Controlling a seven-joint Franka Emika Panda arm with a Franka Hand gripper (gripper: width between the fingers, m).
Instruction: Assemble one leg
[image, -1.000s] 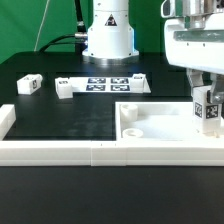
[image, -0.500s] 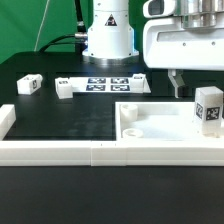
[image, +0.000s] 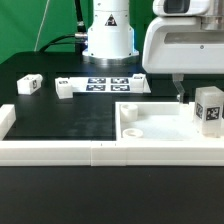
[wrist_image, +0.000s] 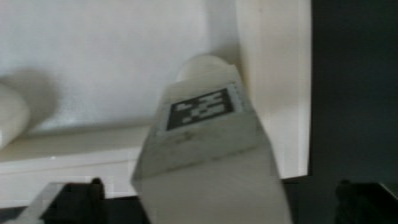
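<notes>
The leg, a stubby white block with a square tag, stands upright at the right end of the large white panel. My gripper hangs over the leg, with one dark finger showing. In the wrist view the leg fills the middle. My gripper is open, its dark fingertips standing wide apart on either side of the leg and not touching it.
Two more small white legs lie on the black table at the exterior view's left. The marker board lies behind them by the robot base. A long white border rail runs along the front.
My gripper has let go of the leg and turned. The leg stays standing on the panel's right end.
</notes>
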